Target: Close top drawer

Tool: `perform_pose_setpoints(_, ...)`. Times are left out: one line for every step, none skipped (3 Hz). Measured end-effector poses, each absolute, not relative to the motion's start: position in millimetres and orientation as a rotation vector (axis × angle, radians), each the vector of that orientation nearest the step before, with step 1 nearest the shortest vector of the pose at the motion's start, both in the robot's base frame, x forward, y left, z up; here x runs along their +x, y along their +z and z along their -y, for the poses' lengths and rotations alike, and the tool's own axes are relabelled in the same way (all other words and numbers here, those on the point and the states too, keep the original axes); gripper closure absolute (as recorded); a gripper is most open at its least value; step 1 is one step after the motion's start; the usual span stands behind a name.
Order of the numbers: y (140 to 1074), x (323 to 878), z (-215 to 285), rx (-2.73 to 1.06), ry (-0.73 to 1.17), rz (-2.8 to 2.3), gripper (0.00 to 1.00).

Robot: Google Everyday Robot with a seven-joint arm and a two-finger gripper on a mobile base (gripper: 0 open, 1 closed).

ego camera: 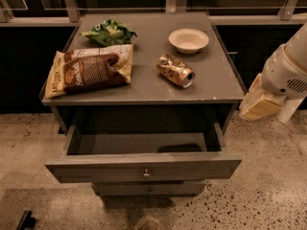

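Observation:
The top drawer of the grey cabinet stands pulled far out toward me. Its flat front panel carries a small round metal knob at the centre. The inside of the drawer looks bare, with a dark shadow at the front right. My gripper, a cream-coloured piece at the end of the white arm, hangs at the right side of the cabinet. It is level with the cabinet top's right front corner, apart from the drawer and holding nothing that I can see.
On the cabinet top lie a brown chip bag, a green bag, a white bowl and a crushed can. A slimmer drawer front sits below. Speckled floor surrounds the cabinet; a railing runs behind it.

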State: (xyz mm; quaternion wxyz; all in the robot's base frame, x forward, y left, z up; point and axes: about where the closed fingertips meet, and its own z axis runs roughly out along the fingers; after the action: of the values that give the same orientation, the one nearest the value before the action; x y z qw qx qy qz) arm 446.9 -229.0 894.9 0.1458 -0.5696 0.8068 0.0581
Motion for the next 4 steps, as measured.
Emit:
perform_pose_setpoints(887, 438, 230, -1.618, 0.152, -2.322, 0.89)
perform_pose_setpoints(850, 410, 234, -1.440, 0.231, -2.362, 1.00)
perform_pose_setpoints(770, 378, 242, -1.214, 0.454, -2.373, 1.00)
perform_pose_setpoints(697, 368, 220, -1.099, 0.765, -2.304, 1.00)
